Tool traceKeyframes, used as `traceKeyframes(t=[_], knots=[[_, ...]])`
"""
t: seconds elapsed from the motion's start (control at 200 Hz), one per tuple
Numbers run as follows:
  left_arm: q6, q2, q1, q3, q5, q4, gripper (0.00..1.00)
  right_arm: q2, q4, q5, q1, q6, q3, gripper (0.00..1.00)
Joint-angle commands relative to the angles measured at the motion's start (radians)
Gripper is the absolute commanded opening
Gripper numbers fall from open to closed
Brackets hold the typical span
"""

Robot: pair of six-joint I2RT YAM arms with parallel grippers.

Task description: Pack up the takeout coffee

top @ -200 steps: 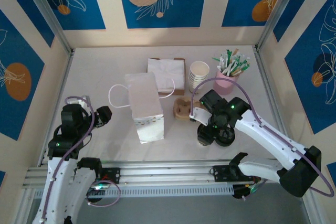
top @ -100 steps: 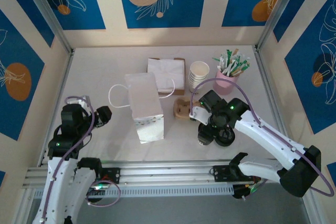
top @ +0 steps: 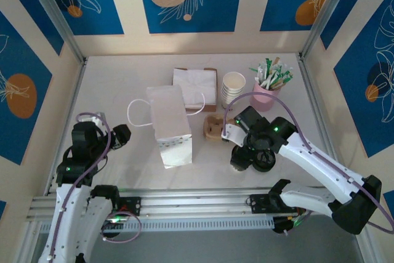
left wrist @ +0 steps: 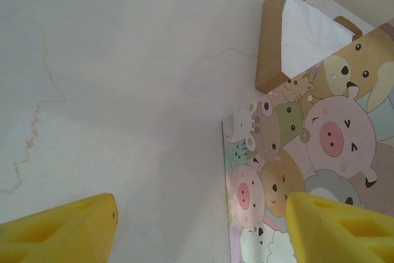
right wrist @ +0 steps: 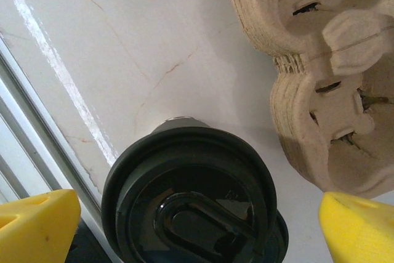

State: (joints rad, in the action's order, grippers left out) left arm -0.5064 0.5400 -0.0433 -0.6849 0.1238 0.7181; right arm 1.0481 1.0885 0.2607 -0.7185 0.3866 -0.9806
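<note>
Coffee: I see it upright, just near-right of the carrier.
Right gripper: spread wide astride it (fingers clear of it).
Left gripper: spread, empty, left of the bag.

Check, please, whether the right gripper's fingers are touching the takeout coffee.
Apart. In the right wrist view, the right gripper straddles the takeout coffee, with a gap showing beside each yellow finger.

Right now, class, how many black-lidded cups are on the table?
1. The takeout coffee stands inside the open right gripper, beside the pulp carrier, near the front edge of the table. The arm could hide another.
</note>
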Motion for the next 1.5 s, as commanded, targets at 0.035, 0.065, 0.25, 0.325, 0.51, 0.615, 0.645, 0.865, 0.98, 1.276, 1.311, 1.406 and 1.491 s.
traceKeyframes(t=[0.035,0.065,0.25,0.325,0.51,0.615,0.645,0.865,0.98,1.276,1.311,1.406,1.491], knots=[[0.009,0.0,0.015,0.009,0.017,-0.019,0.72,-0.013,0.003,0.013,0.021,0.019,0.016,0.99],[0.009,-0.001,0.016,0.009,0.017,-0.019,0.72,-0.013,0.0,0.014,0.026,0.018,0.019,0.99],[0.009,0.003,0.017,0.009,0.018,-0.019,0.72,-0.01,-0.009,-0.017,0.036,0.002,0.036,1.0],[0.009,0.003,0.017,0.009,0.019,-0.02,0.72,-0.006,-0.012,-0.024,0.036,-0.003,0.04,1.0],[0.01,0.003,0.019,0.009,0.019,-0.02,0.72,0.02,0.0,-0.032,0.035,-0.014,0.045,0.95],[0.01,0.003,0.02,0.009,0.019,-0.02,0.72,0.036,0.013,-0.03,0.035,-0.015,0.049,0.93],[0.01,0.003,0.02,0.009,0.019,-0.02,0.72,0.039,0.016,-0.025,0.033,-0.017,0.052,0.93],[0.009,0.005,0.022,0.01,0.022,-0.021,0.72,0.054,0.023,-0.022,0.026,-0.017,0.066,0.78],[0.009,0.006,0.022,0.01,0.021,-0.021,0.72,0.07,0.029,-0.017,0.019,-0.021,0.072,0.77],[0.009,0.009,0.023,0.01,0.023,-0.022,0.72,0.087,0.042,0.013,-0.019,-0.029,0.117,0.77],[0.009,0.009,0.024,0.01,0.023,-0.022,0.72,0.084,0.042,0.014,-0.02,-0.031,0.118,0.77],[0.01,0.01,0.025,0.01,0.023,-0.021,0.72,0.077,0.036,0.025,-0.021,-0.038,0.109,0.78],[0.01,0.011,0.025,0.01,0.023,-0.023,0.72,0.061,0.021,0.025,-0.014,-0.043,0.082,0.79]])
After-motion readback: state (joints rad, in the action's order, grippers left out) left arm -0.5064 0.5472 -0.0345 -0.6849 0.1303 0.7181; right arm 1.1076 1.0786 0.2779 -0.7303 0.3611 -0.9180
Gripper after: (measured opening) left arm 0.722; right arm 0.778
